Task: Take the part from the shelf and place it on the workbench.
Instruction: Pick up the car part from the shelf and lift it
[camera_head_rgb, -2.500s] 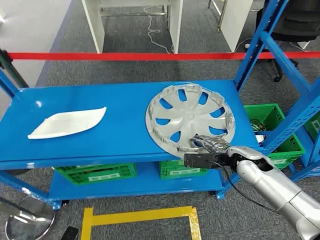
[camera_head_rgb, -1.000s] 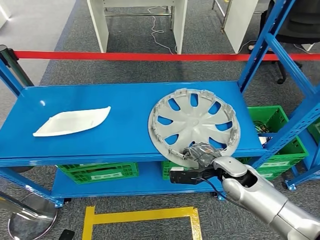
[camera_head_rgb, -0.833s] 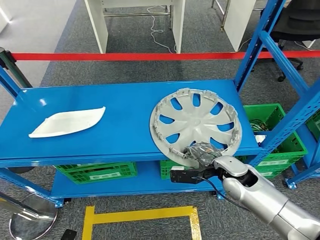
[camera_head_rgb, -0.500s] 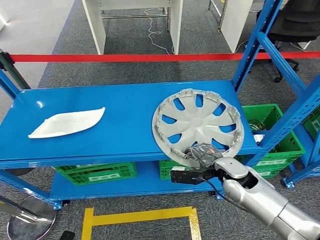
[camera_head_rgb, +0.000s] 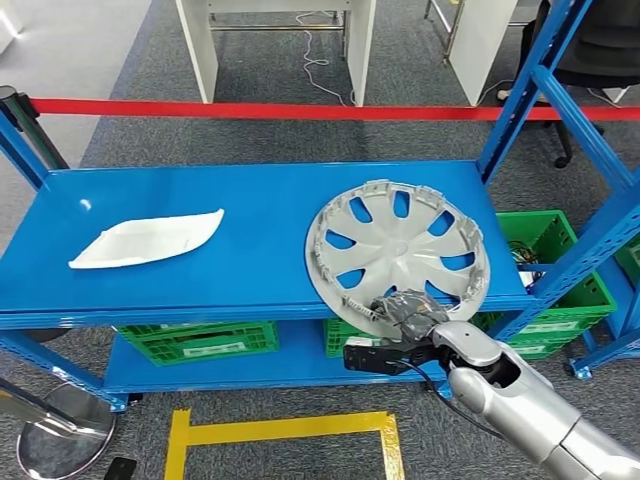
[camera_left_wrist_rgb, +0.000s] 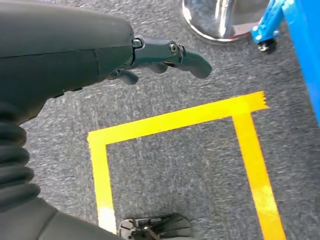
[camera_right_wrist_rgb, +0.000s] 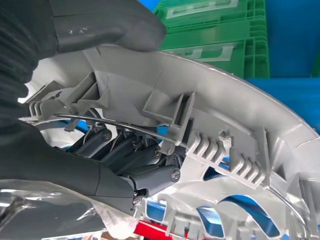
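Carpet (camera_head_rgb: 468, 440) nearest the robot carries a yellow tape outline (camera_head_rgb: 283, 432), and in the left wrist view the left robot hand (camera_left_wrist_rgb: 166, 55) hangs above that tape with its fingers apart and nothing in them. Just beyond, the right robot hand (camera_head_rgb: 404, 312) grasps the near rim of the hubcap (camera_head_rgb: 398, 248); the right wrist view shows its thumb (camera_right_wrist_rgb: 109, 25) pressed on one side of the rim and its dark fingers (camera_right_wrist_rgb: 124, 150) curled behind the clips on the other side. The hubcap is round, so it has no long axis; it lies on the right part of the blue shelf (camera_head_rgb: 226, 270), its ribbed inner side facing up, its near edge overhanging the shelf's front lip at the hand. Well apart to the left on the same shelf lies a white curved panel (camera_head_rgb: 147, 238), its long axis running left to right. Green crates (camera_head_rgb: 198, 338) sit on the lower level and another green crate (camera_head_rgb: 562, 260) stands to the right, holding something I cannot make out. Farther back, a red barrier tape (camera_head_rgb: 302, 110) crosses the floor.
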